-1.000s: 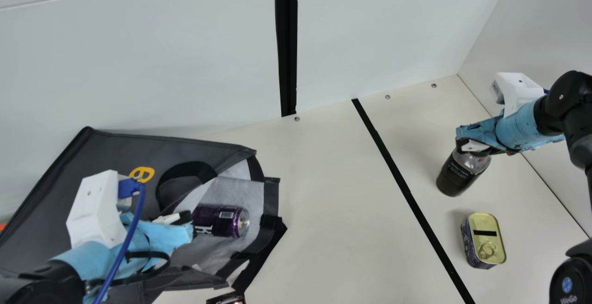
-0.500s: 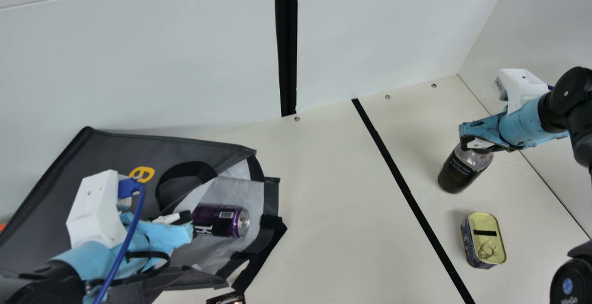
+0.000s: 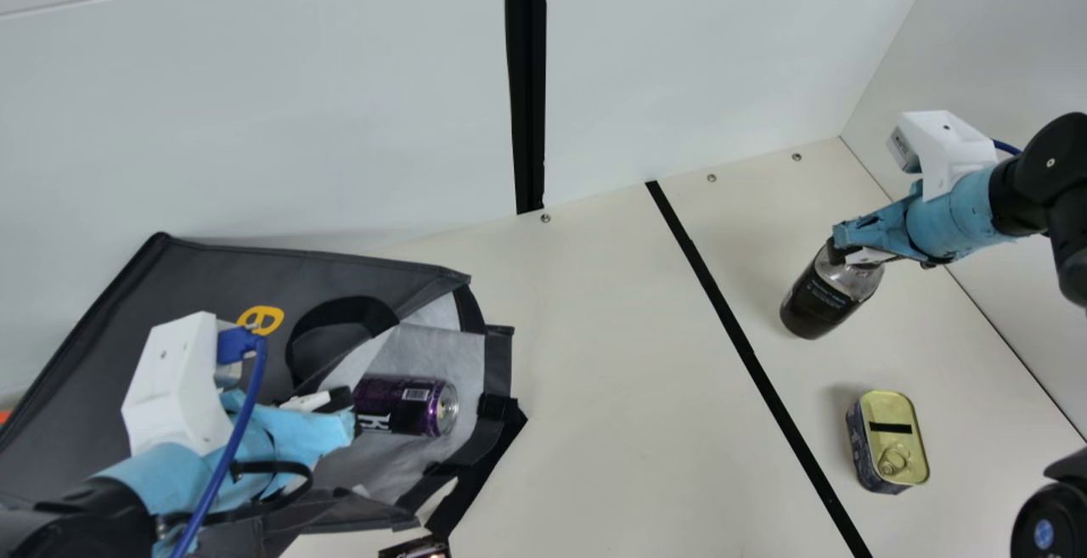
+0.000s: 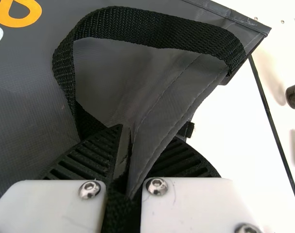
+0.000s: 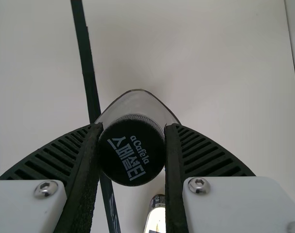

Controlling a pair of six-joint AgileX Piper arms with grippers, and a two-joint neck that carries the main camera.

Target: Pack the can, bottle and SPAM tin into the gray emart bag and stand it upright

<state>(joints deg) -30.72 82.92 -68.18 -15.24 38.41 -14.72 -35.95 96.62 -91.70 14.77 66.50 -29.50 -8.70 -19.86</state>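
The gray bag [image 3: 212,286] lies on its side at the left, mouth facing right, with the purple can [image 3: 406,406] inside the opening. Over its upper edge is my left gripper [image 3: 346,414]; in its wrist view the left gripper [image 4: 128,170] is shut on the bag's edge beside the black strap [image 4: 152,30]. At the right, my right gripper [image 3: 841,254] holds the dark bottle [image 3: 822,299] by its top, the bottle tilted. Its black cap [image 5: 131,150] sits between the pads of the right gripper [image 5: 131,145]. The SPAM tin [image 3: 889,442] stands nearer the front right.
A black tape line [image 3: 739,337] runs across the cream table [image 3: 611,388] between bag and bottle. White walls [image 3: 255,116] rise behind and at the right. Another small dark object [image 3: 416,549] shows at the front edge below the bag's mouth.
The right gripper has moved up and then slightly left with the bottle, toward the tape line. The left arm, bag, can and tin have kept still.
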